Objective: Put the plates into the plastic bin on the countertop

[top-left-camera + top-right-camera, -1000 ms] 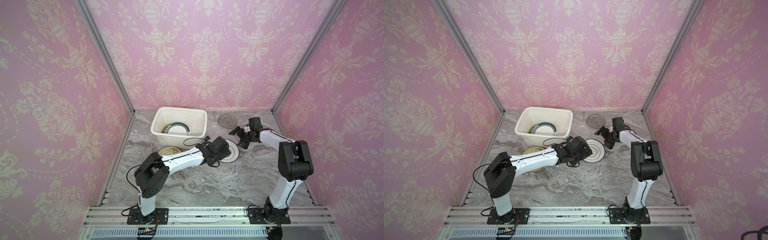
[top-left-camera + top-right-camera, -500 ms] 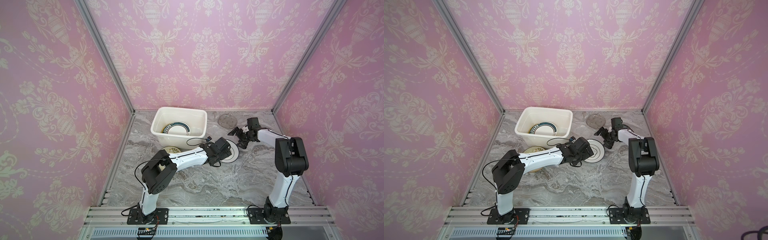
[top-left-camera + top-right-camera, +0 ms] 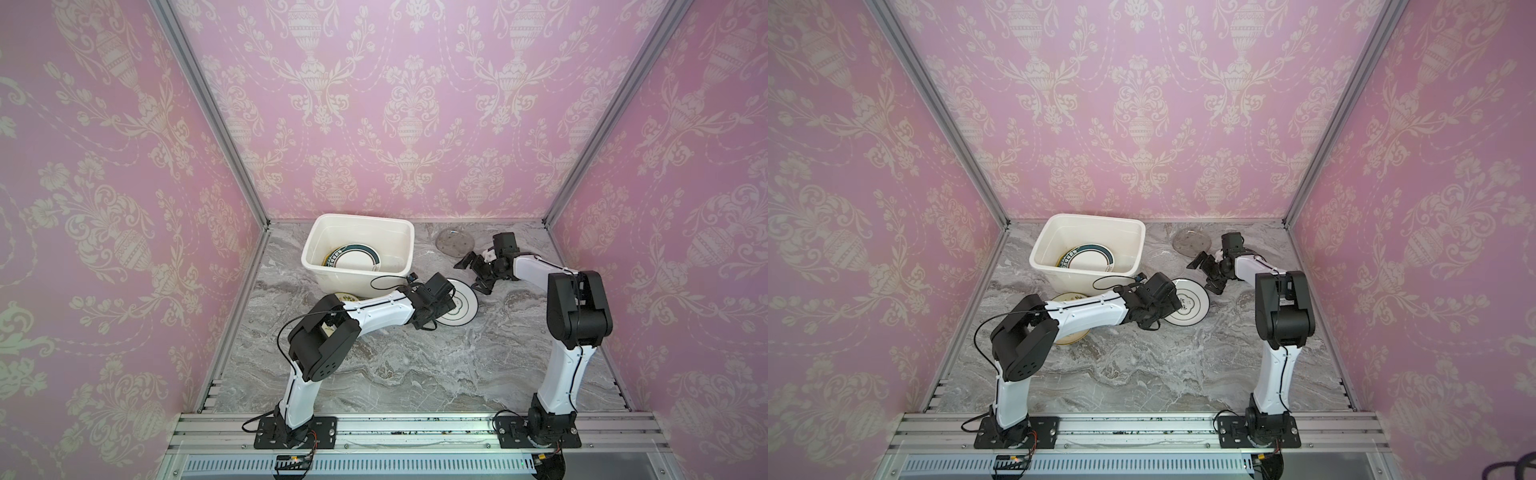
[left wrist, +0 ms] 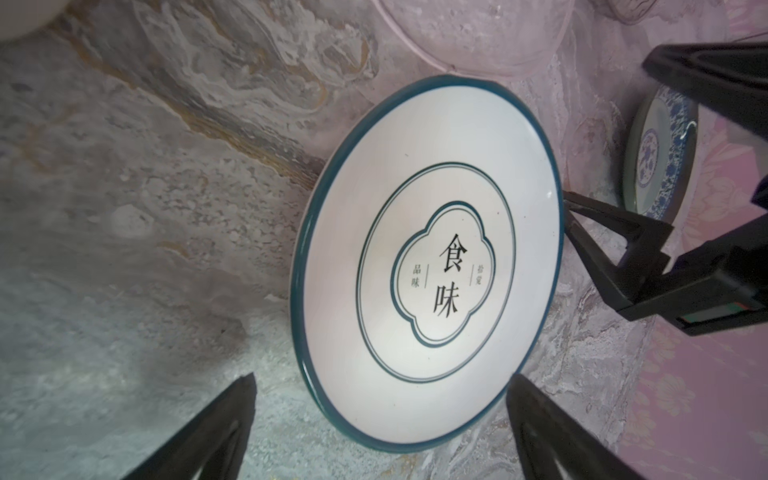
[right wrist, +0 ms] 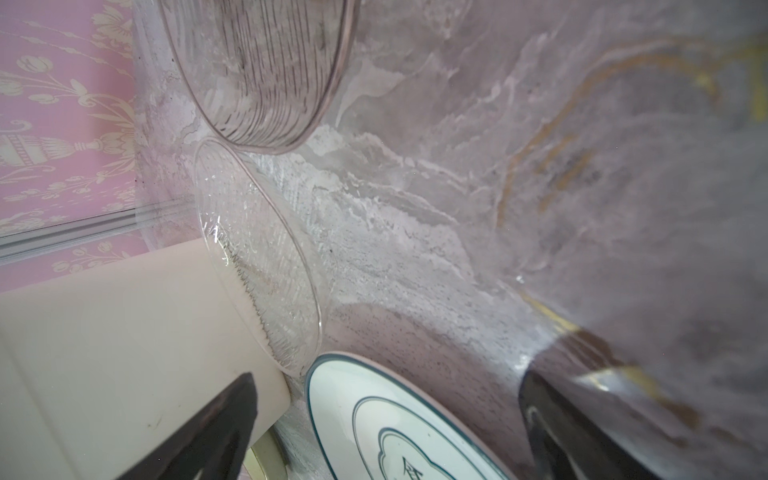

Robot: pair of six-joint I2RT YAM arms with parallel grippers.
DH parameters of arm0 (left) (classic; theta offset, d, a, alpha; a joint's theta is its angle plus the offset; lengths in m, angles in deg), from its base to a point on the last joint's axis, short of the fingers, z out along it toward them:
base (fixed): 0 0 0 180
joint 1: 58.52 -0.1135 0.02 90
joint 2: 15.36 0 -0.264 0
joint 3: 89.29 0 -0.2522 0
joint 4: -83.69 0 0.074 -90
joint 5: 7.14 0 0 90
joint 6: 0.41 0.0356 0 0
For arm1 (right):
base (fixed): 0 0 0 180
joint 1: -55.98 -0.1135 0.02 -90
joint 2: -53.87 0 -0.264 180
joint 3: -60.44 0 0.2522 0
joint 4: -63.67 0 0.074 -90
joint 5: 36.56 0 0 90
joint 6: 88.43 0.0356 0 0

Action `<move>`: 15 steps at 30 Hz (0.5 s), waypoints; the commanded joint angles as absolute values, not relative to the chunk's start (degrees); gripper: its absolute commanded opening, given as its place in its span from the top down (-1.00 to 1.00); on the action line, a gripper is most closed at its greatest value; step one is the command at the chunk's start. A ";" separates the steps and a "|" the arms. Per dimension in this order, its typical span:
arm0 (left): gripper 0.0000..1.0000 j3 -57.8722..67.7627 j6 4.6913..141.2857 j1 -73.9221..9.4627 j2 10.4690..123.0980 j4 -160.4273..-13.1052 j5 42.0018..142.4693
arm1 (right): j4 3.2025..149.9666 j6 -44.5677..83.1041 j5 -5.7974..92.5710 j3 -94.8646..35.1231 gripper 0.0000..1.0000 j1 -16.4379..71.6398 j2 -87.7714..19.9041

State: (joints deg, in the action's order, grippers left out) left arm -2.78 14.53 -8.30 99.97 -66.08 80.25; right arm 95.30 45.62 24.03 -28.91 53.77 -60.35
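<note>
A white plate with a dark teal rim and black lettering (image 3: 464, 306) (image 3: 1188, 305) (image 4: 428, 266) (image 5: 386, 428) lies flat on the countertop (image 3: 415, 365) in front of the plastic bin (image 3: 308, 254) (image 3: 1034, 258). My left gripper (image 3: 440, 312) (image 3: 1166, 309) (image 4: 382, 378) is open, its fingers astride that plate's near rim. My right gripper (image 3: 473, 275) (image 3: 1205, 275) (image 5: 386, 376) hangs open just beyond the plate's far edge, over the countertop. Dark-rimmed plates (image 3: 357, 259) (image 3: 1092, 259) lie stacked in the bin.
A smoky glass plate (image 3: 456, 242) (image 3: 1192, 241) (image 5: 266, 70) lies near the back wall. A clear glass plate (image 5: 257, 257) rests against the bin's right side. A pale yellow plate (image 3: 345, 297) (image 3: 1069, 297) shows under my left forearm. Pink walls and aluminium rails close the sides.
My left arm's elbow has swung rightward while its gripper stays at the lettered plate's edge. The right arm's elbow has shifted slightly left, and its gripper stays over the same spot.
</note>
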 commanded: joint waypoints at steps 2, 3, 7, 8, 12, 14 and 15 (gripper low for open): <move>-0.85 -3.12 15.75 -9.38 102.65 -67.61 84.32 | 97.91 43.60 22.46 -28.43 -0.96 54.13 -61.71; -0.84 -3.04 15.73 -9.34 102.75 -67.87 84.55 | 97.91 43.46 22.20 -28.16 -0.95 54.09 -61.56; -0.74 -3.10 15.93 -9.39 103.08 -69.04 85.31 | 98.76 42.56 21.71 -27.40 -0.92 54.00 -60.94; -0.70 -3.25 16.08 -9.39 103.18 -69.12 85.59 | 99.22 42.32 21.71 -27.20 -0.91 54.04 -60.73; -0.60 -4.15 17.08 -9.39 103.90 -69.88 86.70 | 101.27 41.06 21.82 -25.97 -0.87 53.83 -59.40; -0.53 -4.18 17.20 -9.39 104.08 -70.49 87.33 | 101.93 40.61 22.06 -25.06 -0.85 53.73 -58.53; -0.50 -4.13 17.21 -9.39 104.13 -70.79 87.50 | 102.16 40.44 22.17 -24.49 -0.83 53.74 -58.01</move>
State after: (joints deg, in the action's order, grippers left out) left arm -3.13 15.58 -9.24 102.61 -69.81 85.59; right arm 96.64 42.01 22.30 -27.07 53.77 -59.41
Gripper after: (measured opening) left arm 0.756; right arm 0.920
